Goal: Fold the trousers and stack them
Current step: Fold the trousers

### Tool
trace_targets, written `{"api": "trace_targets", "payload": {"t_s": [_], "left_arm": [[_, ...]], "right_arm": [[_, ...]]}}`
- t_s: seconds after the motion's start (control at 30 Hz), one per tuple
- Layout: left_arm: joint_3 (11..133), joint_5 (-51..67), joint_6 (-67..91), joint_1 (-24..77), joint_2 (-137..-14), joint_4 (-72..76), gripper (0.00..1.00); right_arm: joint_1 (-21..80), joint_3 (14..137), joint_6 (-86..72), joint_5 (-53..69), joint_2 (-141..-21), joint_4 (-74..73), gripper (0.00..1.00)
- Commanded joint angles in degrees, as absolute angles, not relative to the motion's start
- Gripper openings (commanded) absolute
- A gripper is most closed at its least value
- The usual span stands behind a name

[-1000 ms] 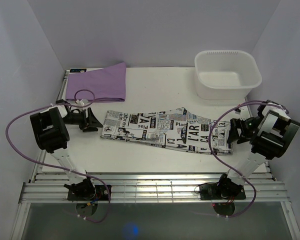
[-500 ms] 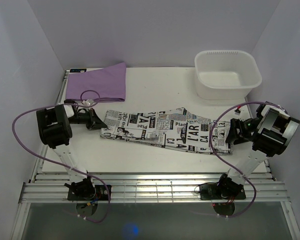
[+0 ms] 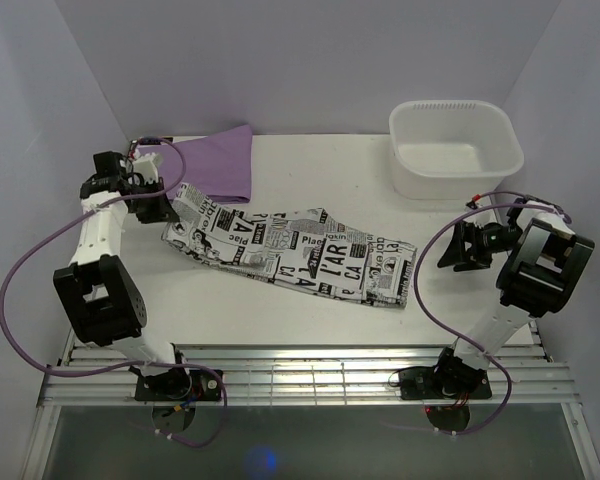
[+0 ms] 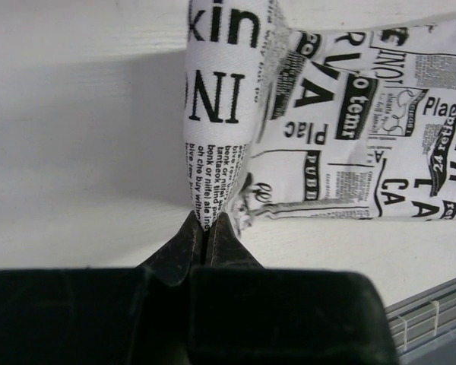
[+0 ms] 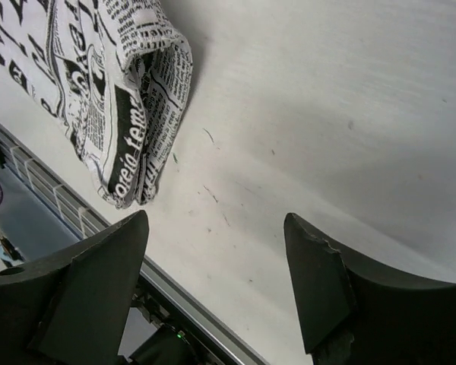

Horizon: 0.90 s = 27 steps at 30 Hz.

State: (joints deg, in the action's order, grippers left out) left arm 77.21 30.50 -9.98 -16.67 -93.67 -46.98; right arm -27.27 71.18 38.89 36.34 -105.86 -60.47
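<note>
Trousers [image 3: 295, 255] are lying on the white table [image 3: 320, 165] as one long folded strip. The long axis is running diagonally from far-left to near-right in the top view. The far-left end is sitting just beside the purple cloth [image 3: 208, 165]. The near-right end is pointing toward the right arm and stopping short of it. Fabric is showing white with black newspaper print: big letters, small text blocks, boxed headlines.

At the far-left end the left gripper [image 3: 163, 205] is pinching the strip, jaws pressed together on the cloth. The left wrist view is showing what the top view is not. There the two dark fingers [image 4: 178, 251] are meeting on a narrow corner of fabric. That corner is rising away from them in a tight fold, and the rest of the strip is spreading to the right over the table. The pinched end is lifting off the surface.

Off the near-right end the right gripper [image 3: 458, 247] is hovering apart from the cloth, jaws spread wide and holding nothing. The right wrist view is showing that end close up. Layered edges are doubling over into a rounded fold at the upper left of the frame, with bare table between it and the two fingertips.

At the far-right corner a white plastic tub [image 3: 445, 185] is standing well apart from the trousers.
</note>
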Motion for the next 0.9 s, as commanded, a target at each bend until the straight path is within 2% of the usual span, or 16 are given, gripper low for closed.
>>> {"api": "trace_targets", "payload": {"t_s": [0.0, 0.17, 0.27, 0.4, 0.47, 0.5, 0.53, 0.6, 0.63, 0.7, 0.73, 0.87], "left_arm": [[80.5, 27.3, -8.4, -10.6, -88.8, -51.2, 0.00], [82.6, 19.4, -0.6, 0.3, -87.6, -52.5, 0.00], [84.1, 16.3, 3.5, 7.3, -87.9, -53.5, 0.00], [87.6, 16.0, 7.3, 14.1, -89.4, -54.4, 0.00], [89.9, 16.8, 8.3, 17.1, -90.7, -54.8, 0.00], [90.4, 17.2, 9.5, 18.1, -91.1, -54.8, 0.00], [90.9, 17.4, 10.1, 19.1, -91.7, -54.8, 0.00], [91.6, 17.6, 11.5, 22.1, -93.5, -54.7, 0.00], [91.7, 17.4, 12.6, 23.0, -94.2, -54.4, 0.00], [92.3, 17.1, 13.6, 25.8, -96.0, -53.8, 0.00], [92.3, 16.6, 14.9, 26.5, -96.5, -52.7, 0.00], [93.7, 15.4, 18.1, 30.3, -99.0, -50.4, 0.00]], "right_arm": [[-25.0, 70.5, 35.9, 43.9, -104.5, -59.3, 0.78], [-21.0, 67.5, 32.0, 47.7, -106.7, -54.9, 0.82], [-19.0, 64.6, 29.8, 50.2, -107.8, -51.3, 0.89], [-16.5, 60.7, 25.6, 47.7, -108.8, -44.9, 0.90], [-16.0, 58.6, 23.6, 47.1, -109.3, -42.5, 0.86], [-15.3, 58.2, 23.1, 46.8, -109.5, -40.5, 0.82], [-15.0, 57.7, 22.4, 46.8, -109.9, -39.6, 0.71], [-14.3, 56.7, 20.3, 47.4, -110.4, -37.2, 0.57], [-14.1, 56.6, 20.0, 47.5, -110.8, -36.9, 0.42], [-13.2, 56.3, 19.2, 46.9, -111.5, -36.2, 0.25], [-13.0, 55.9, 18.7, 46.6, -111.4, -35.0, 0.10], [-12.5, 55.2, 17.4, 46.1, -111.4, -33.4, 0.08]]}}
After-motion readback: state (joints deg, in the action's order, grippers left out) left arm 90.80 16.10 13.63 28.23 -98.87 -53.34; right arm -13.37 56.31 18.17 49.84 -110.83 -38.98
